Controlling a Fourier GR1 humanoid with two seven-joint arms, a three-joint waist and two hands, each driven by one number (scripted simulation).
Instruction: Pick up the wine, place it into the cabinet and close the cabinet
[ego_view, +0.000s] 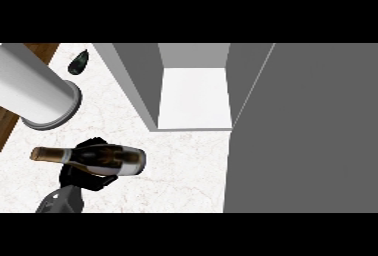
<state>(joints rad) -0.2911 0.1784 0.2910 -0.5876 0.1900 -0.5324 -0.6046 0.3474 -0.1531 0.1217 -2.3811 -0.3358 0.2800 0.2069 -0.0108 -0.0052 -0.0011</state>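
Note:
The wine bottle (92, 158) lies on its side above the marble counter, dark with a gold foil neck pointing left and a pale band near its base. My left hand (83, 179) is curled under and round it, its grey forearm coming in from the lower left. The cabinet (138, 85) stands to the upper right of the bottle. Its white inner floor (196, 97) is bare. Its door (303, 130) is swung open and fills the right side of the view. My right hand does not show.
A large white cylinder (33, 92) with a grey rim lies across the upper left, over the counter's wooden edge (6, 127). A small dark green object (79, 61) sits at the far left of the counter, beside the cabinet.

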